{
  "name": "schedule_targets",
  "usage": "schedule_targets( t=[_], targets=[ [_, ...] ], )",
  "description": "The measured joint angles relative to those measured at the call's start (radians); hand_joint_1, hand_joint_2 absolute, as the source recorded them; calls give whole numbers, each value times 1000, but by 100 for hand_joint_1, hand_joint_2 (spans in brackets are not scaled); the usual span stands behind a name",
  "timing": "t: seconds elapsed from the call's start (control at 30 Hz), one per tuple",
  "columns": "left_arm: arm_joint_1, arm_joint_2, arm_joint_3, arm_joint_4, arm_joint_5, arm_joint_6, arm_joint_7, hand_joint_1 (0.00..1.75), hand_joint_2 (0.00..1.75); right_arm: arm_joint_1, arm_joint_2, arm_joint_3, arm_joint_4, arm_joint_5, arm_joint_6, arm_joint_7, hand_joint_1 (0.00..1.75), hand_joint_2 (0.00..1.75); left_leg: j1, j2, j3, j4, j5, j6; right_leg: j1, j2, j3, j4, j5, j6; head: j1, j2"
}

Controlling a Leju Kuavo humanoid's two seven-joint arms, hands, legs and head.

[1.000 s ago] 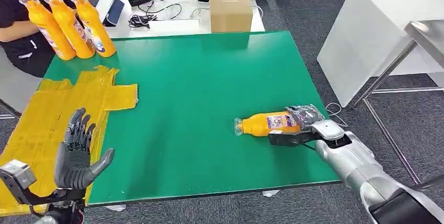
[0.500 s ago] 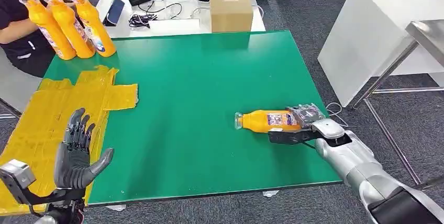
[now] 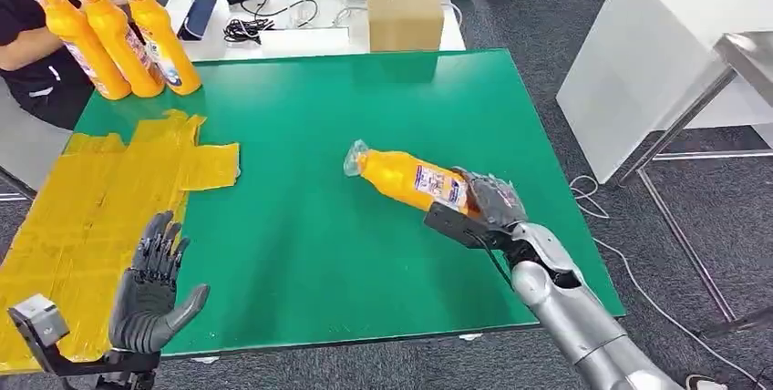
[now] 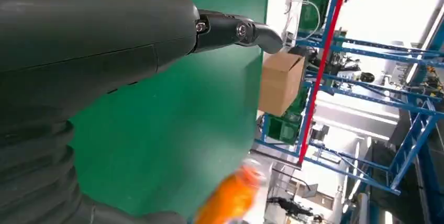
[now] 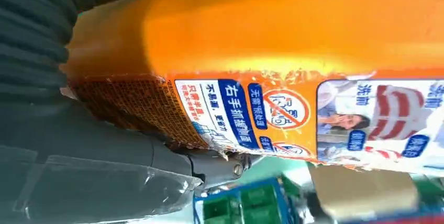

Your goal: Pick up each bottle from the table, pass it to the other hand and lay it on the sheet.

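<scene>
Bottle [image 3: 408, 179], orange with a printed label, is clamped at its base end in the right hand [image 3: 481, 210], lifted off the green counter [image 3: 365, 117] and tilted, its clear-wrapped cap pointing toward the counter's middle. The fingers [image 3: 453, 226] wrap under and around the lower body; the right wrist view shows the bottle [image 5: 293, 62] pressed against the grey palm. Its label there carries blue bands of Chinese characters, a red prohibition circle and a small picture of a person; the characters are too small to read with certainty. Nearest on the other side, the left hand [image 3: 155, 292] is raised at the counter's near left corner, palm sideways, fingers apart and holding nothing. Just beyond it a wrinkled yellow sheet [image 3: 100, 189] covers the left part of the counter, its edges uneven. Further back, at the far left corner, three upright orange bottles [image 3: 118, 35] stand close together, touching or nearly so, beside a seated person [image 3: 36, 62] in dark clothes. Behind the green surface a white counter [image 3: 310, 39] carries a cardboard box [image 3: 404, 12], a tangle of black cables [image 3: 264, 21] and a flat dark device [image 3: 199, 15]. To the right stand a white block [image 3: 656, 44] and a steel-legged counter [image 3: 729, 71] on grey carpet [image 3: 529, 7]. Blue metal racking [image 4: 356, 77] shows in the left wrist view beyond the box.
</scene>
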Motion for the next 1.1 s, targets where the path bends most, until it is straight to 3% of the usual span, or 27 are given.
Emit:
schedule_targets(
  t=[0.2,0.4,0.73,1.1],
  targets=[
    [16,-14,0,-8,87,-47,12,0,175,9,48,-14,-156,-53,-9,-21,175,175,-1,1,-1,0,0,0,0,1,-2,0,0,0,0,0],
    [20,-25,-16,-8,207,-92,47,0,175,-8,121,13,-187,-80,-32,-20,175,175,0,1,-2,0,0,0,0,1,-2,0,0,0,0,0],
    [-2,-51,-51,11,370,-151,113,0,175,-46,296,144,-106,-27,-114,-8,175,175,0,2,-2,0,0,0,0,1,-3,0,0,0,0,0],
    [-27,-65,-58,19,380,-148,116,0,175,-105,408,231,45,-12,-124,12,175,175,0,2,-2,0,1,-1,0,1,-4,0,0,0,0,0]
  ],
)
